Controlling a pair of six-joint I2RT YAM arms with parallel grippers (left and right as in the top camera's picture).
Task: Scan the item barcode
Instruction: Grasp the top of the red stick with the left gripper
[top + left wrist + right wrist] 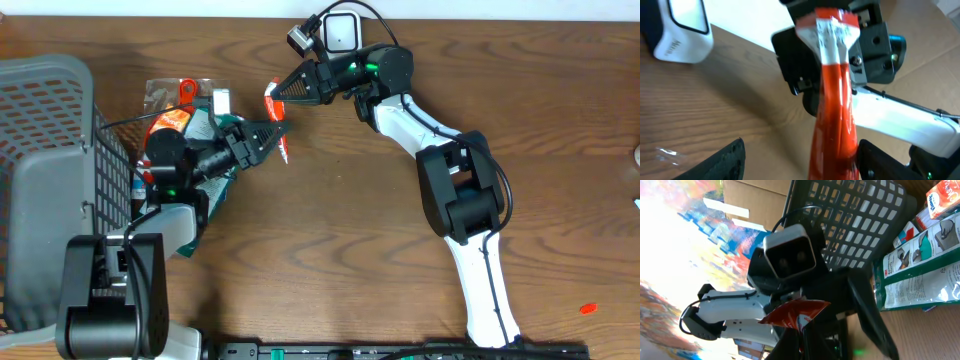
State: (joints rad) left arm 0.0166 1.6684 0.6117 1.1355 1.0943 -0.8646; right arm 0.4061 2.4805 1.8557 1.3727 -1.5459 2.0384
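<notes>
Right pincer [280,92] clamped on glossy red sachet [832,100], left pincer [275,133] apart astride its lower end

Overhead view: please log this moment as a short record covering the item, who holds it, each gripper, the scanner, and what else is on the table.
item: red packet, white label at one end
held by: right gripper, shut on the labelled end
left gripper: open, one finger on either side of the packet's lower part
scanner: white, at the table's far edge, behind the right gripper
other things: grey basket at the left; green pouch beside it
</notes>
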